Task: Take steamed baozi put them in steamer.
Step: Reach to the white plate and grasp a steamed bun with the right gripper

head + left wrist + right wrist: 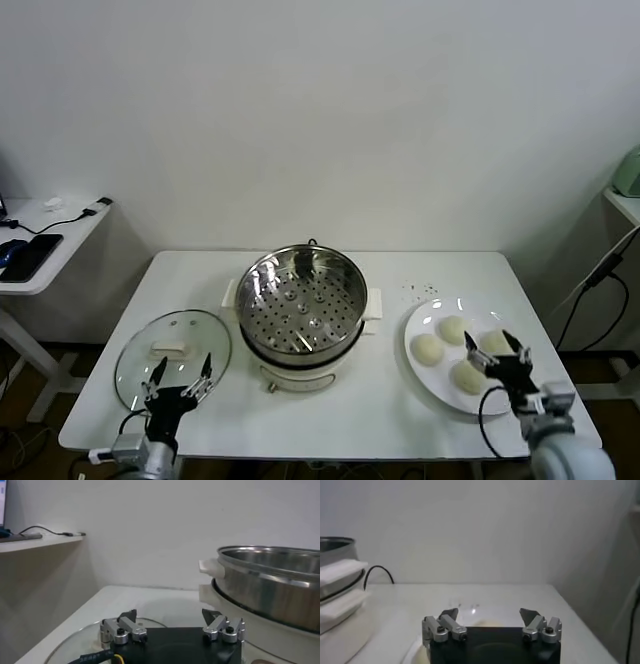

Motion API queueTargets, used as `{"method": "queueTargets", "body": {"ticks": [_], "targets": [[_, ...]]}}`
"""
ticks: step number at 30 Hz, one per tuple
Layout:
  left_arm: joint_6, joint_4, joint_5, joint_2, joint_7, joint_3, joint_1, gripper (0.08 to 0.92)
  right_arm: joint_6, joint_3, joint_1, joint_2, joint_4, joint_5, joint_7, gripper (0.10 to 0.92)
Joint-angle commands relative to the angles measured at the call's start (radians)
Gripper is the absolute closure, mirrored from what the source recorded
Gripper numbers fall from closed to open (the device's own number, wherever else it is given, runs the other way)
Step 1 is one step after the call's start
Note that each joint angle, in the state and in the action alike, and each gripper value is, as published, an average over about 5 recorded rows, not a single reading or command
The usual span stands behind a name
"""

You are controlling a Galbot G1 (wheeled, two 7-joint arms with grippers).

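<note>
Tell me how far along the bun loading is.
Done: glass lid is off, beside the steamer, whose tray holds nothing. In hand: nothing; right gripper open over the four baozi on the plate, left gripper open over the lid. Left: all four.

1. Right claw (489, 614) at 6 o'clock, jaws spread wide, nothing between them.
2. White worktop (485, 592) beyond.
3. Steamer (335, 580) edge, white handles, at 9 o'clock; black cable (377, 572) beside it.
</note>
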Motion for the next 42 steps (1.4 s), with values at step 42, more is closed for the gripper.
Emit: {"method": "queueTargets", "body": {"ticks": [42], "targets": [[-0.049,0.033,0.017,-0.004,0.016,0.02,0.001,0.177,0.051,-1.7,1.416,0.013,-0.865,-0.219,-0.94,0.203]]}}
